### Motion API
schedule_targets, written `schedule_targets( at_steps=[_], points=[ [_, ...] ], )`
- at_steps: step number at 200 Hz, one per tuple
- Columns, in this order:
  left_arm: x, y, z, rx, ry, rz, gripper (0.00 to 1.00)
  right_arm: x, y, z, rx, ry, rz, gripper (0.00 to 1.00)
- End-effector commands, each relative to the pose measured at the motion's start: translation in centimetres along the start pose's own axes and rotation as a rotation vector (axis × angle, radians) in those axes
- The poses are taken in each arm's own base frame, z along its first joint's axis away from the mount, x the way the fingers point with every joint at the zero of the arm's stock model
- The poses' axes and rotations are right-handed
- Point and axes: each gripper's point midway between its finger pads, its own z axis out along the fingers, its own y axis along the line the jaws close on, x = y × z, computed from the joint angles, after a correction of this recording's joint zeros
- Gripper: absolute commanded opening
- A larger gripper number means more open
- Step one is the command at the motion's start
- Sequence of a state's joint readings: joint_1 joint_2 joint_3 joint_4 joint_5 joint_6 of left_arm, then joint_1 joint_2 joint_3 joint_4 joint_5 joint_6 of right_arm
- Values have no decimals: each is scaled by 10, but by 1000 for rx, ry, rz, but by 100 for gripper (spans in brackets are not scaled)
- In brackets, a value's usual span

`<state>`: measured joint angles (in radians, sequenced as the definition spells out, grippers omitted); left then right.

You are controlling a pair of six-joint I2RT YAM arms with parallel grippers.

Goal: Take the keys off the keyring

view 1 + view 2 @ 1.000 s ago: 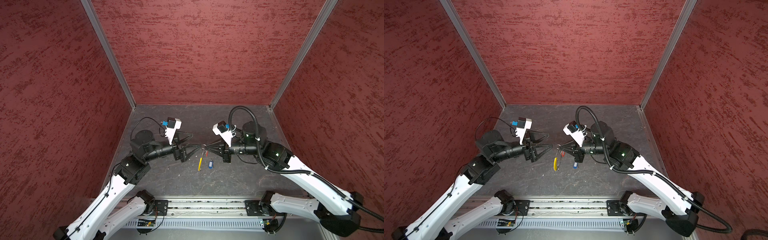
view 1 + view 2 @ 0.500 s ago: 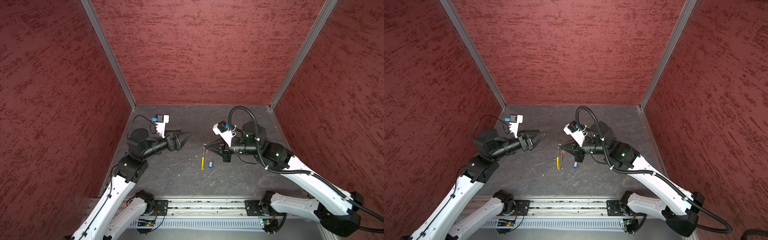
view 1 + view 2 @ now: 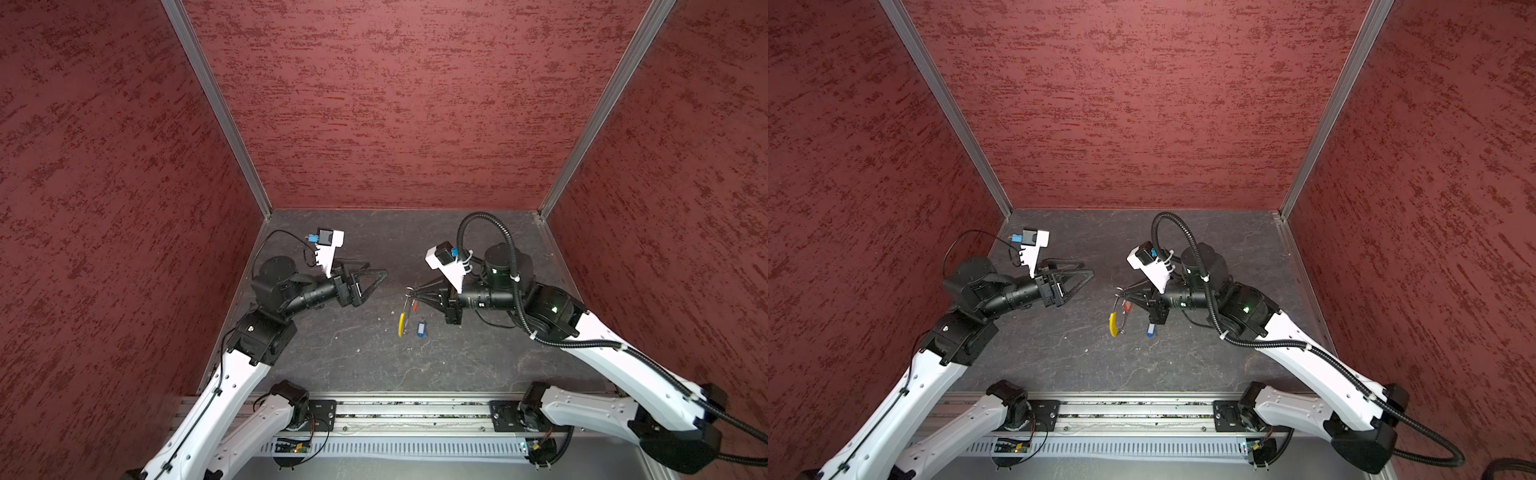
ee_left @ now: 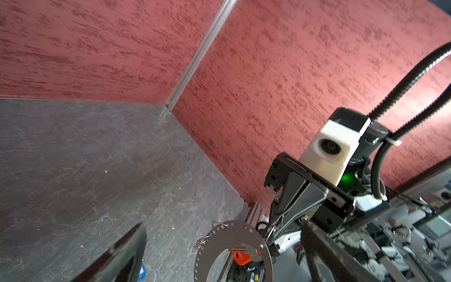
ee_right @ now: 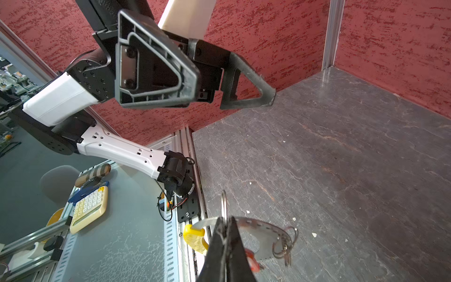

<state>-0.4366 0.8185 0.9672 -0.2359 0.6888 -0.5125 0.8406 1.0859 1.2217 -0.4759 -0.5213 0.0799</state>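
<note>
My right gripper [image 3: 409, 294] [image 3: 1119, 294] is shut on the keyring [image 5: 258, 227], a silvery band with small holes that it holds above the dark table. The ring's yellow segment [image 3: 401, 324] [image 5: 195, 238] hangs low. A key with a red tag [image 3: 415, 306] [image 4: 240, 257] hangs on the ring, and small rings [image 5: 285, 244] dangle from it. A blue-tagged key [image 3: 421, 328] [image 3: 1150, 330] lies on the table below, apart from the ring. My left gripper [image 3: 377, 269] [image 3: 1087, 268] stands open and empty, well left of the ring.
Red textured walls [image 3: 399, 124] close the table's back and both sides. An aluminium rail [image 3: 415, 411] with the arm bases runs along the front edge. Small pale specks [image 5: 314, 235] dot the table. A calculator [image 5: 89, 210] lies outside, beyond the rail.
The left gripper has drawn away from the keyring, back and to the left, with open jaws. The right gripper has kept its hold in place. The blue tag has not moved.
</note>
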Motion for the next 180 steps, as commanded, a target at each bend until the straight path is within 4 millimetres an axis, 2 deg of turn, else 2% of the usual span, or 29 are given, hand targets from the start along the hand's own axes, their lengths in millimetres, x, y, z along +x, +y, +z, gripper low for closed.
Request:
schedule_targets(
  at_steps=[1, 24, 42, 58, 105, 139, 162, 180],
  points=[
    [20, -19, 8, 78, 131, 83, 84, -8, 9, -3, -40, -22, -48, 0],
    [35, -32, 15, 109, 206, 156, 68, -6, 9, -1, -50, 4, -51, 0],
    [40, -37, 16, 116, 236, 190, 59, -5, 11, -1, -60, 11, -54, 0],
    [42, -41, 17, 131, 250, 198, 57, -5, 12, 0, -68, 14, -53, 0],
    [46, -38, 23, 117, 278, 203, 40, -8, 14, 0, -81, 8, -55, 0],
    [50, -43, 26, 139, 304, 219, 36, -9, 16, 0, -88, 7, -57, 0],
    [50, -45, 25, 141, 301, 226, 25, -9, 15, 0, -84, 7, -56, 0],
    [49, -46, 24, 143, 296, 229, 25, -8, 14, 1, -84, 10, -54, 0]
  ],
)
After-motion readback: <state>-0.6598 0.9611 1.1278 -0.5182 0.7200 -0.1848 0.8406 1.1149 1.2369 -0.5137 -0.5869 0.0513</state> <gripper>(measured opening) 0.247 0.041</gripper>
